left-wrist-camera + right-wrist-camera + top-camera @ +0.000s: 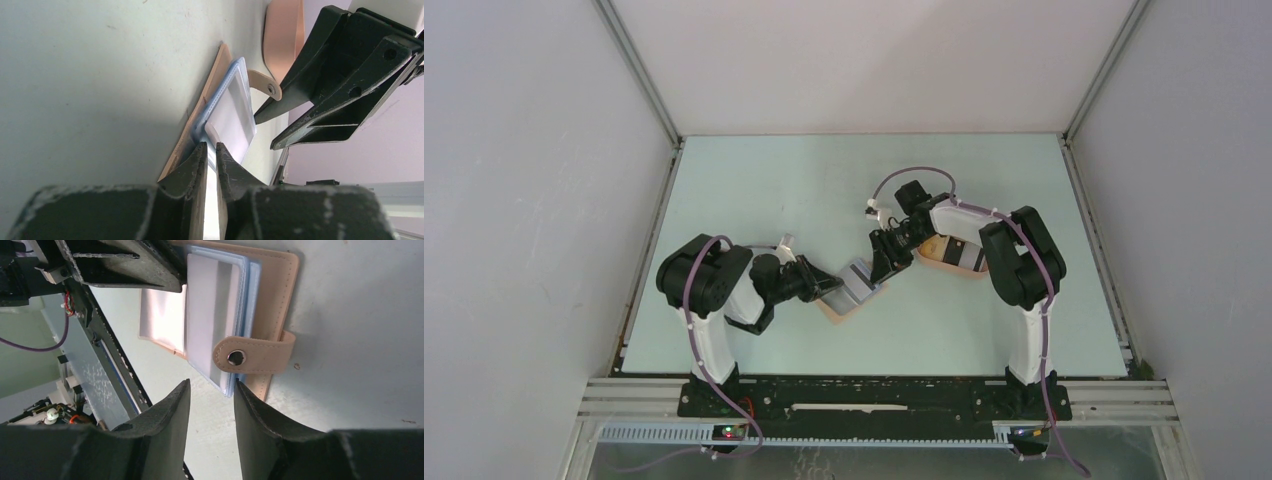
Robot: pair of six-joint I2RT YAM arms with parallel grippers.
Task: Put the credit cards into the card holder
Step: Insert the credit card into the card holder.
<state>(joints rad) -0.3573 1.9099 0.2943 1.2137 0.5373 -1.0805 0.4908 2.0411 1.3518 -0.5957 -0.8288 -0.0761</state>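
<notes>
Pale green table [824, 180], white walls [524, 200]; card holder [280, 285] lies open mid-table, clear sleeves [215, 305] fanned. Left gripper [211, 150] pinches a pale sheet [231, 117] at the sleeves, card or sleeve page I cannot tell; right gripper [211, 392] spread, empty, just beside them. Step: likely loading a sleeve; next wants the sleeve mouth held steady and a square slide in.

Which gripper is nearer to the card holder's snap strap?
Right. The right gripper hovers open just beside the snap strap; the left gripper pinches a pale sheet at the card holder's opposite edge.
</notes>
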